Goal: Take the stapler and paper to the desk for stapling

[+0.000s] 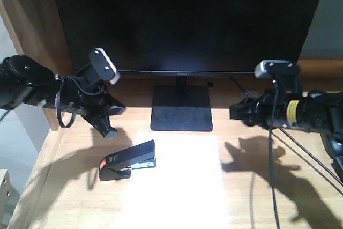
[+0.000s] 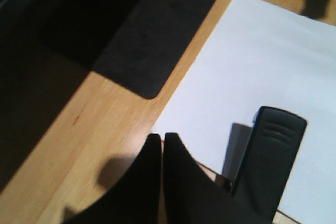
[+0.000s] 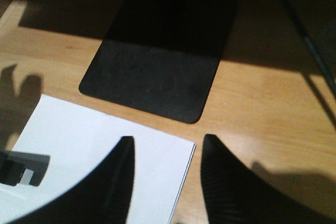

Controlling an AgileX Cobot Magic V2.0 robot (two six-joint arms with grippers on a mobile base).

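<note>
Black monitor base (image 1: 181, 108) stands behind paper (image 1: 182, 181) and stapler (image 1: 128, 160); left hand (image 2: 159, 145) closed empty, right hand (image 3: 167, 153) spread empty.

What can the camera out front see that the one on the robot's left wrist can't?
Only the front camera shows the monitor screen, both arms, the right gripper, and the whole stapler with its orange label. Only the left wrist camera shows the left gripper up close, with its fingertips pressed together above the desk. Both show the white paper, the stapler's black end lying on it, and the monitor's dark base on the wooden desk.
</note>
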